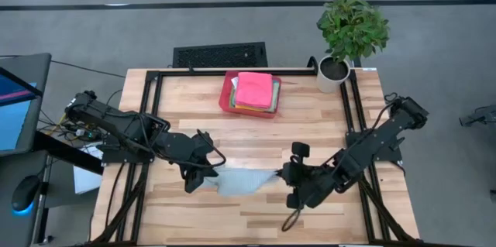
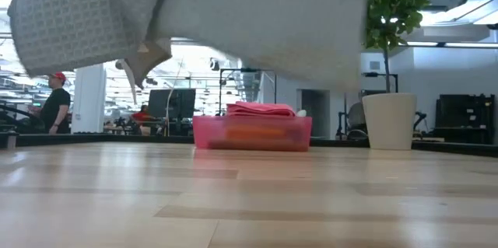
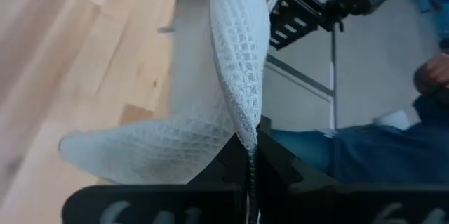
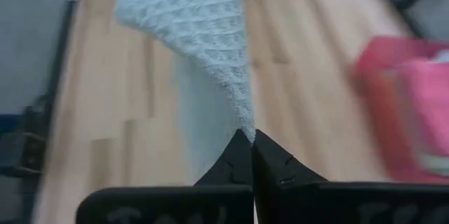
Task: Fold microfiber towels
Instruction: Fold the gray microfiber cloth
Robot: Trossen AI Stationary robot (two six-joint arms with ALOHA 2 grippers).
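Left gripper (image 1: 200,171): fingers closed on one end of light blue towel (image 1: 246,180), held stretched above the table (image 1: 194,108) front. Right gripper (image 1: 288,174): fingers pinched shut on the other end. Red tray (image 1: 225,97) of folded towels (image 1: 253,90): table rear, beside potted plant (image 1: 350,34)

Red tray (image 1: 225,97) at the back of the wooden table (image 1: 186,100); green plant in a white pot (image 1: 332,74) at the back right corner; person in a red cap (image 2: 56,102) far off in the room
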